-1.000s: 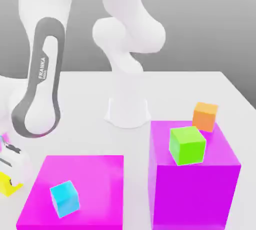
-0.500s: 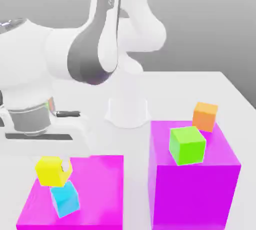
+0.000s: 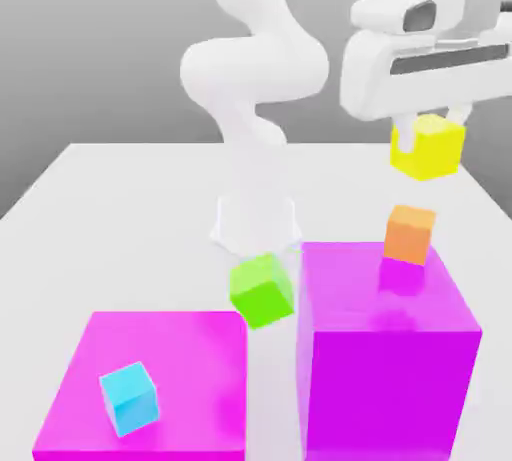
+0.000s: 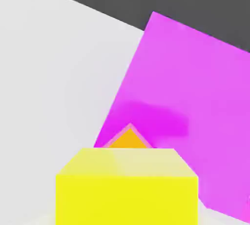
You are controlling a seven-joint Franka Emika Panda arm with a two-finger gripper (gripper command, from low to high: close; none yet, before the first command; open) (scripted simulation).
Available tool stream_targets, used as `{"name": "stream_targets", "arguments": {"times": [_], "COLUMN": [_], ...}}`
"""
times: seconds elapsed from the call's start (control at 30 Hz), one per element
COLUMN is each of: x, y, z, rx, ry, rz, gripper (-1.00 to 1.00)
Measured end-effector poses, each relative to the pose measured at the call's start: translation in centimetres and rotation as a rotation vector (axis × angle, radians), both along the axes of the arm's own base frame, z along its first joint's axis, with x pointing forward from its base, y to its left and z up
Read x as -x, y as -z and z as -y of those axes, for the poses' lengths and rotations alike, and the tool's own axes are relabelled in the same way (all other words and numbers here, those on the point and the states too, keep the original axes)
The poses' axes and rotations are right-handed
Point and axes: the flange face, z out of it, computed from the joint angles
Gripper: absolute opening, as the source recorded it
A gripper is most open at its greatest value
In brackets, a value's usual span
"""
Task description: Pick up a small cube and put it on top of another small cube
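Observation:
My gripper is shut on the small yellow cube and holds it in the air at the exterior view's upper right. The small orange cube rests on the far corner of the tall magenta block, a little below the yellow cube. In the hand view the yellow cube is close in front and hides most of the orange cube, of which a corner peeks out against the magenta block.
A lime green cube hangs tilted in mid-air beside the tall magenta block's near-left top corner. A low magenta block at the exterior view's lower left carries a cyan cube. The arm's white base stands behind them on the white table.
My gripper has carried the yellow cube from the lower left, up and across to above the orange cube. The lime green cube has left the tall block's top and is falling off its left side.

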Motion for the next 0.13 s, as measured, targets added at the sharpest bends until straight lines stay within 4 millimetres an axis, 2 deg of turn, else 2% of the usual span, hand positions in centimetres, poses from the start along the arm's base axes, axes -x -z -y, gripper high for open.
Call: {"name": "stream_targets", "arguments": {"times": [0.03,0.13], "x": [0.1,0.1], "y": [1.32,1.32], "z": [0.02,0.02], "rx": [0.001,0.001], "ry": [0.0,0.0], "rz": [0.001,0.001], "gripper": [1.0,1.0]}}
